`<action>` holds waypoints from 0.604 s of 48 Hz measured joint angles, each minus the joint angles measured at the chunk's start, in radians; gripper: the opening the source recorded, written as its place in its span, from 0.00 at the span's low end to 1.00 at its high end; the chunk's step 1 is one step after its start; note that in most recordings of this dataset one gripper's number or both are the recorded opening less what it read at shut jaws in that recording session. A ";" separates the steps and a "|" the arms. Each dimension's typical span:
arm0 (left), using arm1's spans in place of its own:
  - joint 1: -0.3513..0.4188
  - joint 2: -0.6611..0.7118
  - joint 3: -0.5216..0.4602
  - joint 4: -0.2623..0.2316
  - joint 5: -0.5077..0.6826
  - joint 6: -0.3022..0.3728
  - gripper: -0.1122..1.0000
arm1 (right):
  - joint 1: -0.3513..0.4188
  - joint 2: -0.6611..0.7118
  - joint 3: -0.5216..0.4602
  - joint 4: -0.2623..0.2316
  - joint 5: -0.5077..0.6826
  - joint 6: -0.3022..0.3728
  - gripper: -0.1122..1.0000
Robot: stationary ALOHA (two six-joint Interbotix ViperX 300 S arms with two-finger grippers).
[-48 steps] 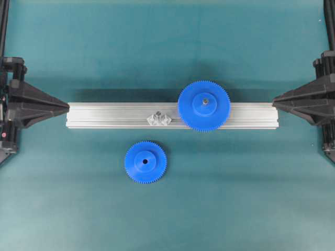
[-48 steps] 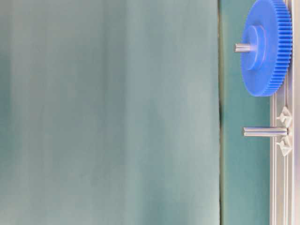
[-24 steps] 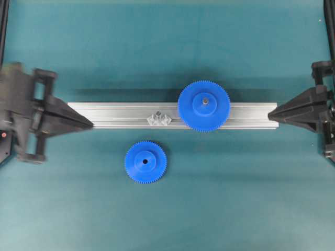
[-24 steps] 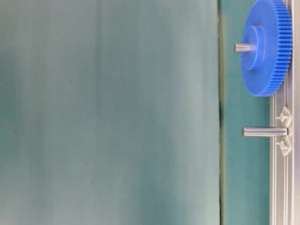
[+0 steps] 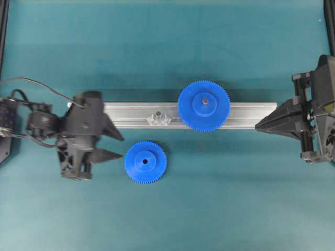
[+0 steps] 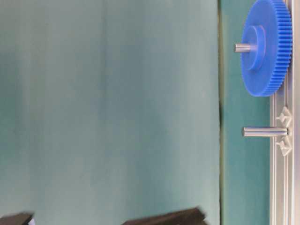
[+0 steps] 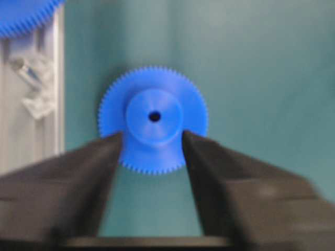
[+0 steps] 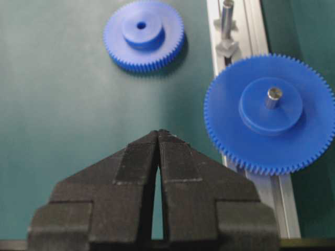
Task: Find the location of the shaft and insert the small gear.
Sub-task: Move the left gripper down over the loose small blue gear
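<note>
The small gear [image 5: 145, 162] lies flat on the teal mat in front of the rail, hub up. It also shows in the left wrist view [image 7: 153, 119] and the right wrist view [image 8: 143, 34]. The shaft [image 5: 158, 113] stands bare on its shiny mount on the rail, and shows as a thin pin in the table-level view [image 6: 265, 132] and the right wrist view [image 8: 227, 18]. My left gripper [image 5: 123, 146] is open at the gear's left edge. In its wrist view [image 7: 152, 137] the tips flank the hub without gripping. My right gripper [image 5: 256, 127] is shut and empty at the rail's right end [image 8: 158, 133].
The larger blue gear [image 5: 203, 105] sits on its own grey pin on the aluminium rail [image 5: 246, 116], right of the shaft. It also shows in the table-level view [image 6: 266, 47] and close to my right gripper [image 8: 269, 112]. Bare teal mat lies around them.
My left gripper has moved right and toward the front, from the rail's left end to the small gear, and has opened. My right gripper has shifted slightly left and forward, still shut.
</note>
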 measured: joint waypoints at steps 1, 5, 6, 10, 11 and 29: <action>-0.002 0.011 -0.003 0.000 0.003 -0.003 0.78 | 0.000 -0.002 0.000 0.000 0.000 0.000 0.16; -0.008 0.060 -0.021 0.000 0.021 -0.026 0.92 | 0.000 -0.009 0.000 0.000 0.002 0.000 0.16; -0.009 0.075 -0.028 0.000 0.025 -0.032 0.93 | 0.000 -0.012 0.000 0.000 0.003 0.000 0.16; -0.015 0.133 -0.055 0.000 0.049 -0.058 0.93 | 0.000 -0.026 0.000 0.000 0.006 0.000 0.16; -0.018 0.149 -0.061 0.000 0.055 -0.066 0.92 | 0.000 -0.029 0.000 0.000 0.006 0.000 0.16; -0.025 0.371 -0.219 0.000 0.169 -0.084 0.92 | 0.002 -0.043 0.005 0.000 0.009 0.002 0.16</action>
